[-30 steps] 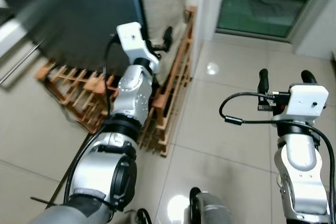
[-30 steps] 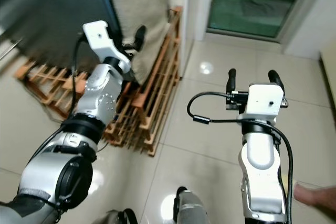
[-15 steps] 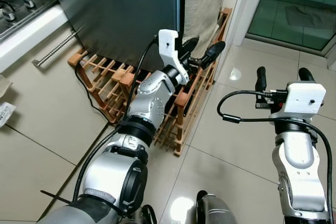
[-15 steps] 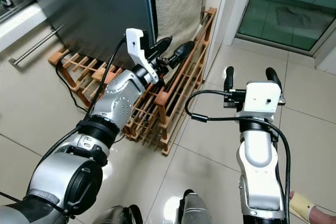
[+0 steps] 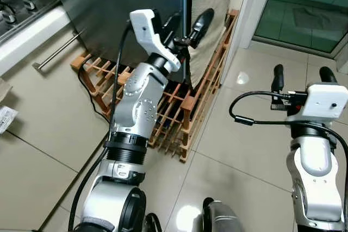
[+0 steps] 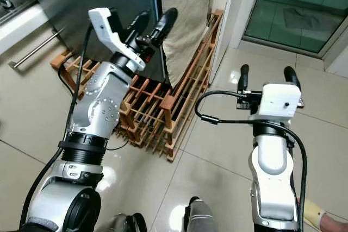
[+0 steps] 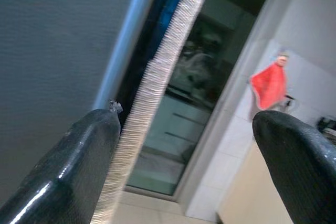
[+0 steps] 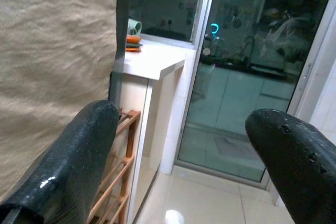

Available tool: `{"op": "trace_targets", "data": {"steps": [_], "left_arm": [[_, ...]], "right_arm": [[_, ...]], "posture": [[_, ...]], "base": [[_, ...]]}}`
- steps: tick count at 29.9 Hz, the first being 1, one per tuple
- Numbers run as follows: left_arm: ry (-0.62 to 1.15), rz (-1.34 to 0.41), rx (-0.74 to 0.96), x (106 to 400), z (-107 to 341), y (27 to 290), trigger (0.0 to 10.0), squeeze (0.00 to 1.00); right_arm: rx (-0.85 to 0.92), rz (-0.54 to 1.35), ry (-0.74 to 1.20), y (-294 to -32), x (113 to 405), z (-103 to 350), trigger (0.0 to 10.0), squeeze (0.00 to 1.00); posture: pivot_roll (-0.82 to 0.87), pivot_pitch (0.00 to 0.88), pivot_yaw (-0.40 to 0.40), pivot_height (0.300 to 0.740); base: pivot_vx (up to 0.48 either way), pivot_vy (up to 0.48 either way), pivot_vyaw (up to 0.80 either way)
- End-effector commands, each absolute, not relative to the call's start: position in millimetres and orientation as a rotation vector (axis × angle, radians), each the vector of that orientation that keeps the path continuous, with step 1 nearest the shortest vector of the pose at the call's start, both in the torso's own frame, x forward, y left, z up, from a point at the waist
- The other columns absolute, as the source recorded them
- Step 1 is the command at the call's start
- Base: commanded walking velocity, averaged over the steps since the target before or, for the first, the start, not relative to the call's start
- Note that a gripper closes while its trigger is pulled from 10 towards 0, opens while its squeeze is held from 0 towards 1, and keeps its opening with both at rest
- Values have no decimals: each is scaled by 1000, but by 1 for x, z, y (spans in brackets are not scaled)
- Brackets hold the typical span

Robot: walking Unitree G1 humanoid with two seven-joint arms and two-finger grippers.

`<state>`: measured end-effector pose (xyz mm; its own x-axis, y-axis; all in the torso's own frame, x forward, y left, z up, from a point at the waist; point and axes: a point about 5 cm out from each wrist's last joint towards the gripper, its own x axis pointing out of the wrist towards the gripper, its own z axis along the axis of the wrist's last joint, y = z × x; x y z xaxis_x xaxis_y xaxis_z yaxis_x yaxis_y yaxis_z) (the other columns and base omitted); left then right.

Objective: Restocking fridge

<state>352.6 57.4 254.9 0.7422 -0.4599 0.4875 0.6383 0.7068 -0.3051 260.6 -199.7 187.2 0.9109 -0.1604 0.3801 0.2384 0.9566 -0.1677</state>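
Beside the fridge [image 5: 125, 9] edge, left gripper [image 5: 187, 24] spread open above a wooden rack [image 5: 174, 112]; right gripper [image 5: 300, 76] open, holding nothing.

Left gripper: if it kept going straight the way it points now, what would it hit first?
Probably the beige towel hanging beside the dark fridge door. The open left gripper points at the door's edge, and depth there is hard to judge.

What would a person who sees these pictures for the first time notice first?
Probably the left gripper, raised high with its fingers open at the edge of the dark fridge door. Next, the wooden rack on the tiled floor under the fridge, with a beige cloth hanging above it. The right gripper is held open over the floor.
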Motion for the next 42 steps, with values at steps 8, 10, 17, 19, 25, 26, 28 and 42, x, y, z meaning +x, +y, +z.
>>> {"op": "trace_targets", "data": {"steps": [8, 10, 17, 19, 25, 26, 28, 42], "left_arm": [[-262, -454, -338, 370, 227, 63, 10000, 0], [-244, -452, -325, 373, 224, 61, 10000, 0], [-235, -451, -331, 378, 227, 52, 10000, 0], [-234, -455, -329, 378, 227, 50, 10000, 0], [-200, -490, -299, 380, 220, 38, 10000, 0], [-196, -487, -299, 380, 219, 37, 10000, 0], [-192, -487, -296, 381, 218, 36, 10000, 0], [-179, -492, -311, 387, 225, 18, 10000, 0]], "right_arm": [[-161, -205, -355, -196, 267, 184, 10000, 267], [-162, -205, -354, -196, 266, 183, 10000, 267], [-170, -205, -352, -197, 263, 181, 10000, 267], [-171, -207, -351, -197, 262, 181, 10000, 263], [-169, -212, -338, -198, 261, 179, 10000, 267], [-168, -213, -337, -198, 261, 178, 10000, 267], [-169, -212, -336, -198, 261, 178, 10000, 267], [-172, -221, -327, -198, 258, 175, 10000, 263]], "posture": [[-247, 130, 68, 732], [-249, 131, 68, 732], [-263, 140, 73, 732], [-267, 143, 74, 732], [-274, 146, 80, 732], [-274, 146, 80, 732], [-274, 147, 80, 732], [-288, 145, 98, 732]], "base": [[0, 0, 0], [0, 0, 0], [0, 0, 0], [0, 0, 0], [0, 0, 0], [0, 0, 0], [0, 0, 0], [0, 0, 0]]}}
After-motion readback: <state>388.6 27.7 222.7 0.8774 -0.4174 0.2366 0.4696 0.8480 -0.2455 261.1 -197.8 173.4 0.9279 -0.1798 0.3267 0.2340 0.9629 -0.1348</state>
